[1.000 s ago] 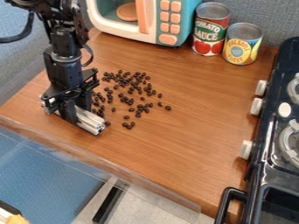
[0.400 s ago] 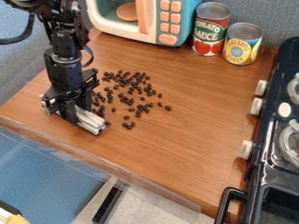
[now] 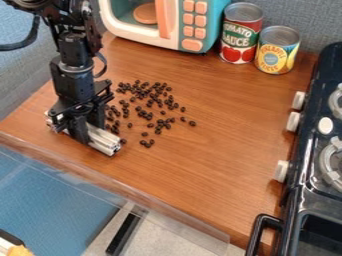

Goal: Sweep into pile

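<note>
**Near the counter's front edge, a bar held ready beside loose beans**

Along the front edge of the brown wood-grain counter [image 3: 220, 150] runs a clear plastic strip [image 3: 137, 186]; a sweep angled that way could push beans against it or over it. Just behind, toward the left corner, the black two-finger gripper [image 3: 89, 132] is pinching a ridged silver metal bar [image 3: 103, 140]. If the bar twists in that grip or rides up at one end, beans could slip beneath it. The small dark brown beans [image 3: 150, 102] lie scattered on the counter's left half, the nearest ones beside the bar, the thicker patch farther back. Too quick a stroke could roll strays outward, since they look hard and rounded; too short a bar could leave the outlying ones toward the right.

By the back edge stand a squat yellow-and-blue can [image 3: 276, 52] and a taller red-and-green can [image 3: 241, 35], both apparently sealed, contents hidden. Left of them, a teal-and-white toy microwave [image 3: 189, 25] holds a round orange plate [image 3: 145, 13].
</note>
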